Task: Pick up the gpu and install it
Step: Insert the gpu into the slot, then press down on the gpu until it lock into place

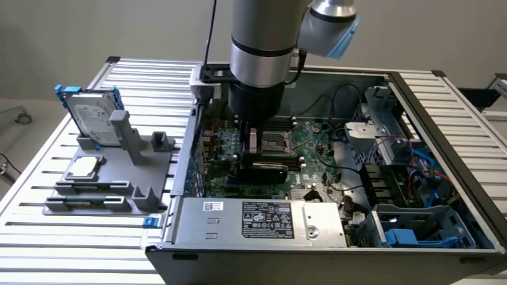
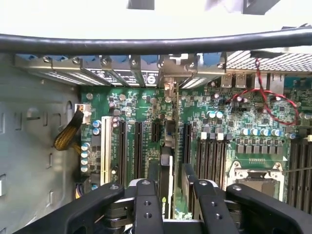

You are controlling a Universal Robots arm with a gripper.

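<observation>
- I've got the black two-fingered gripper (image 2: 170,195) down inside the open grey metal computer case (image 1: 317,267).
- Jaws are part open around the thin green-and-black gpu card (image 2: 168,161), which stands edge-on, upright, over the green motherboard (image 2: 234,112) slots.

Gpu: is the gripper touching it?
Not touching. Wrist view shows the gpu edge-on, between the open fingers of the gripper.

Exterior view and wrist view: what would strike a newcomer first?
The thick silver-and-black robot arm reaches into the open grey metal computer case, centre of the exterior view. Its gripper, jaws part open, straddles a thin green-and-black gpu card edge-on over the green motherboard. A silver hard drive in a blue frame stands upright at the exterior view's left.
</observation>
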